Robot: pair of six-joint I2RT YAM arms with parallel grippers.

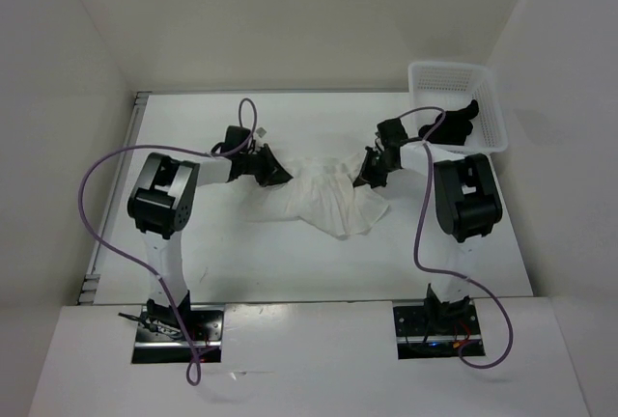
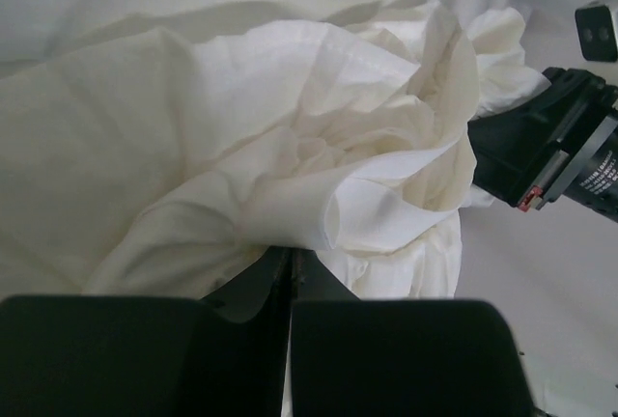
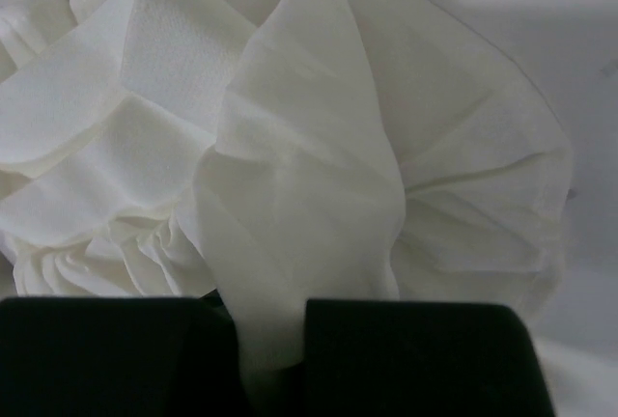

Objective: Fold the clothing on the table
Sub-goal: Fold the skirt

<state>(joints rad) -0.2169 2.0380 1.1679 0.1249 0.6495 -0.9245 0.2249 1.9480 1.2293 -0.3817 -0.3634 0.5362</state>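
A white garment lies crumpled mid-table, bunched between two robot arms. The left gripper sits at the garment's left edge, its fingers pressed together with a fold of cloth pinched at their tips. The right gripper sits at the right edge, its fingers closed on a narrow tongue of fabric that runs down between them. Holding opposite sides like this looks meant for lifting and spreading the cloth flat before any fold; it is not yet flat or folded. A mesh basket holding a small black item stands in the far right corner, apart from the garment.
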